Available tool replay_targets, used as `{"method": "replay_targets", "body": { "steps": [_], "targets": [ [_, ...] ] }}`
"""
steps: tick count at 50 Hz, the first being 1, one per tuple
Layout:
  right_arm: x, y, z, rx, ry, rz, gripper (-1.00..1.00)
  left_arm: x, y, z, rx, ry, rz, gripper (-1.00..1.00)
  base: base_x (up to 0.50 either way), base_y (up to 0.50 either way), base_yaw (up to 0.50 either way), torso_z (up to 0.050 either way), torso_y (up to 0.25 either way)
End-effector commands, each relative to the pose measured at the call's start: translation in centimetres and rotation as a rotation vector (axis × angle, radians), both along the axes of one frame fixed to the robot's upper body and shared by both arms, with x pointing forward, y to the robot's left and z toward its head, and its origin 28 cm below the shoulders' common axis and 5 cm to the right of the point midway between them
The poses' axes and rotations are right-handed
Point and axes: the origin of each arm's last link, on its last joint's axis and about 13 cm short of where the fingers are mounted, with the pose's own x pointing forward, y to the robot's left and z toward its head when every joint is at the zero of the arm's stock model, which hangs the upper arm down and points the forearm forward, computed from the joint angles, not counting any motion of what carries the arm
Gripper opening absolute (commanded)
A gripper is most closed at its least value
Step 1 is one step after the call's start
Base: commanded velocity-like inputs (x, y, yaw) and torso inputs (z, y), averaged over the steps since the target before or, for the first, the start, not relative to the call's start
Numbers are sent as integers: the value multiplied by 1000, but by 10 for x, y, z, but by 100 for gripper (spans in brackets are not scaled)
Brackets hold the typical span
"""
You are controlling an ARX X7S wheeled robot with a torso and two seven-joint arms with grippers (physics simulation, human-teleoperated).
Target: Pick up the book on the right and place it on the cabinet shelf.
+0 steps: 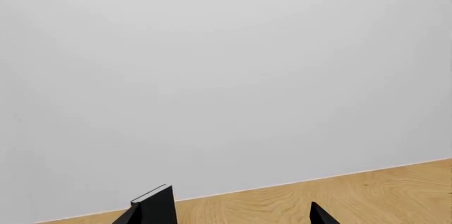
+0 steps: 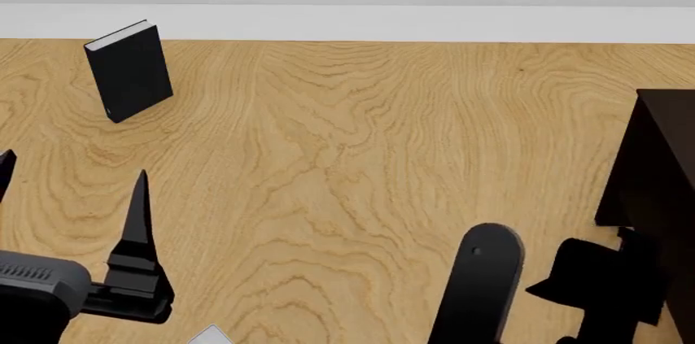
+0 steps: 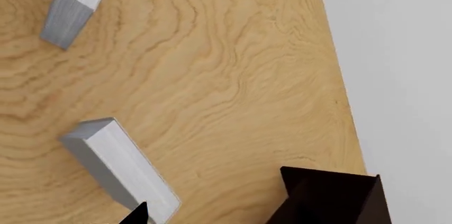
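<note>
Only one dark fingertip of the right gripper (image 3: 138, 212) is seen in its wrist view, just beside the near end of the book (image 3: 120, 166); whether it is spread or pressed together cannot be told. The book stands on its edge on the wooden table (image 3: 233, 75), unheld, with the cabinet (image 3: 332, 195) near it. The approach step is judged to be in hand; a grasp is called for next. The right arm is bent low. The left gripper (image 2: 71, 189) is spread, empty.
</note>
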Motion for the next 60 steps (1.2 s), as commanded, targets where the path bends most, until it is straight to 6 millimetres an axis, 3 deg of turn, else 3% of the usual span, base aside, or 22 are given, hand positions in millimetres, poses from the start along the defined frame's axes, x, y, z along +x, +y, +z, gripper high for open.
{"method": "replay_targets", "body": {
  "steps": [1,26,60],
  "targets": [
    [2,4,-6,-25,36,50,100,-1,0,0,-1,2,-3,100,0,0,0,0,0],
    [9,18,-30,-100,113,142,100,-2,0,2,1,0,-9,100,0,0,0,0,0],
    [35,15,-67,-138,201,134,100,-5,-4,3,17,-1,-5,100,0,0,0,0,0]
  ]
}}
